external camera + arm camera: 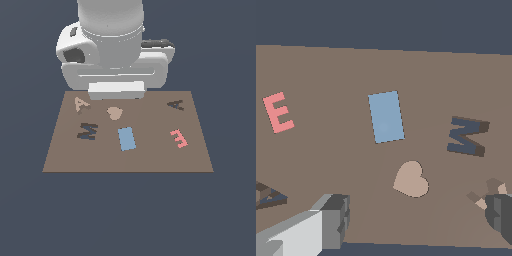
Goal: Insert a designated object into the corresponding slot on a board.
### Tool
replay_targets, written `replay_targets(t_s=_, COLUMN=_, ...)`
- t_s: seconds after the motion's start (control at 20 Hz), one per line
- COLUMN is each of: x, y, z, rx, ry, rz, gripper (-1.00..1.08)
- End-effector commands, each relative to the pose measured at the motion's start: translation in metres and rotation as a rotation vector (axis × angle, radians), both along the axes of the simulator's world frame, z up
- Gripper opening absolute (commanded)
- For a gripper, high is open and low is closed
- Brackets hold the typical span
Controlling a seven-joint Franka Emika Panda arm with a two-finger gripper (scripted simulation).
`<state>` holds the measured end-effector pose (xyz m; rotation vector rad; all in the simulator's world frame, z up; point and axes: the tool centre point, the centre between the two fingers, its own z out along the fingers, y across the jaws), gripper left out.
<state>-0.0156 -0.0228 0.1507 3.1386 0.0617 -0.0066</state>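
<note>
the brown board [150, 155] has plenty of bare surface around the gripper [416, 225], and the near half past the blue rectangle [127, 138] is open. in the exterior view the arm's white body blocks the far edge of the board and hides the fingers completely. the wrist view shows them spread wide apart with nothing between, one finger [336, 220] light grey, the other dark and cut off at the frame edge. the tan letter a [81, 104] sits near the board's far corner on the exterior view's left; in the wrist view it's partly hidden, just beside the dark finger. the tan heart [411, 180] lies just ahead of the open jaws. the dark a slot [176, 105] is well apart on the opposite side, beyond the light finger and clipped in the wrist view. the dark m recess [466, 136] and pink e [278, 112] lie further out.
</note>
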Motion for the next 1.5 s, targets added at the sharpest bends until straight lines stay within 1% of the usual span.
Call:
replay_targets(t_s=0.0, x=-0.006, y=-0.006, z=-0.005, rx=0.000, ry=0.000, rz=0.030, gripper=1.00)
replay_targets(t_s=0.4, x=-0.028, y=-0.036, z=-0.028, rx=0.001, ry=-0.001, rz=0.169, gripper=1.00)
replay_targets(t_s=0.8, x=-0.050, y=-0.079, z=-0.058, rx=0.002, ry=-0.002, rz=0.351, gripper=1.00)
replay_targets(t_s=1.15, x=-0.060, y=-0.112, z=-0.080, rx=0.003, ry=-0.003, rz=0.478, gripper=1.00)
replay_targets(t_s=1.45, x=-0.063, y=-0.132, z=-0.092, rx=0.004, ry=-0.003, rz=0.551, gripper=1.00)
